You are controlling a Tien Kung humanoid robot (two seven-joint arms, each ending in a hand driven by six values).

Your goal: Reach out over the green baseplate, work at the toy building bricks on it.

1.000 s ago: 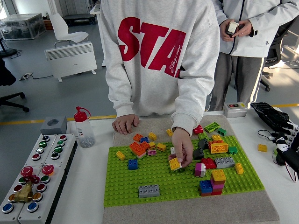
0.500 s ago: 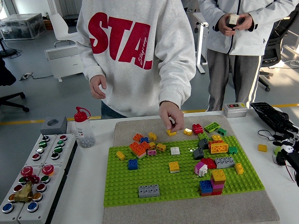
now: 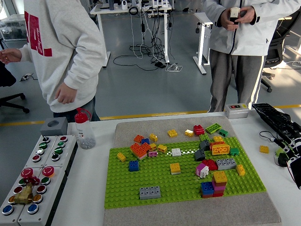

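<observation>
The green baseplate (image 3: 155,186) lies on a grey mat in the middle of the table. Loose bricks are scattered over it: a yellow one (image 3: 175,167) near the centre, a grey one (image 3: 149,192) at the front, a blue one (image 3: 133,165), and an orange cluster (image 3: 139,149) at the back left. A short stack of yellow, pink, red and blue bricks (image 3: 215,184) stands at the front right. My right arm (image 3: 292,162) rests at the right edge, off the plate. No hand is over the bricks.
Two button boxes (image 3: 35,181) fill the table's left side. Behind them stand a red-capped bottle (image 3: 84,129) and a grey block (image 3: 54,126). A yellow brick (image 3: 264,149) lies right of the mat. One person (image 3: 61,56) stands back left, another (image 3: 244,33) back right.
The person's hand left the yellow brick on the plate, touched bricks at the mat's far edge, then withdrew. The person has stepped away to the left.
</observation>
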